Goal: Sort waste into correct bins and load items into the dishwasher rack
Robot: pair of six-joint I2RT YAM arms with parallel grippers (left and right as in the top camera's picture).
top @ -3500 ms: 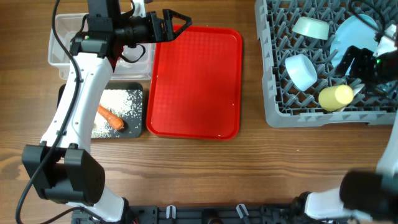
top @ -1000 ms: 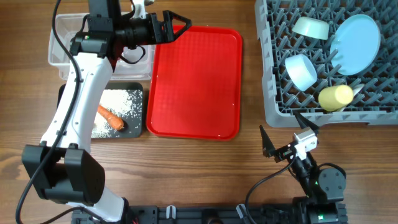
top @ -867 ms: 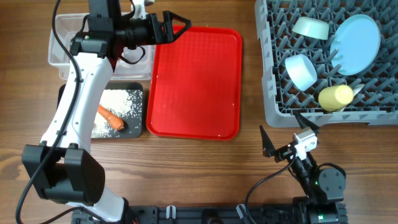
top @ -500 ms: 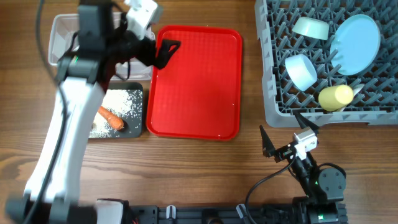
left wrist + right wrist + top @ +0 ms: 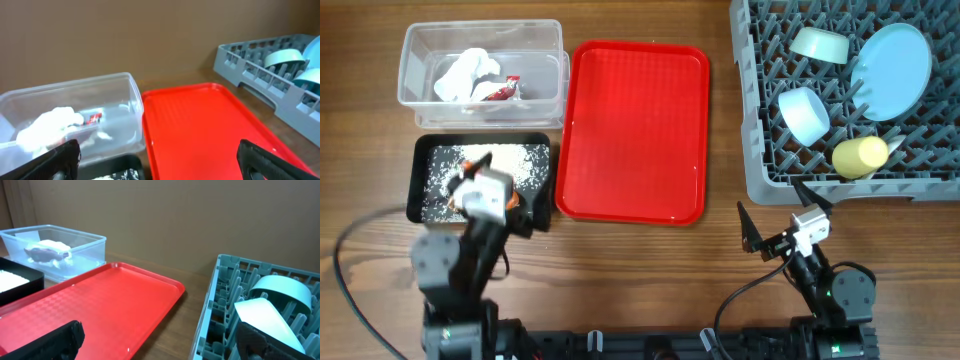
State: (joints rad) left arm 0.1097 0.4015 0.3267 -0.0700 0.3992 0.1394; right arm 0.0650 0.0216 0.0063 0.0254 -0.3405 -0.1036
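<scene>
Left gripper (image 5: 159,159), withdrawn from the clear rectangular plastic tub (image 5: 412,62), and right gripper (image 5: 775,213) both gape empty; the job looks finished.

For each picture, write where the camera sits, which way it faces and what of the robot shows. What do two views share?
Overhead: above the table, looking down on clear tub, red tray and rack; left arm, right arm at bottom.
Left wrist: low, facing tub and red tray; open left pincer frames the bottom corners.
Right wrist: low, facing red tray and rack; open right pincer likewise.
Shared: both wrist views show the red tray.
</scene>
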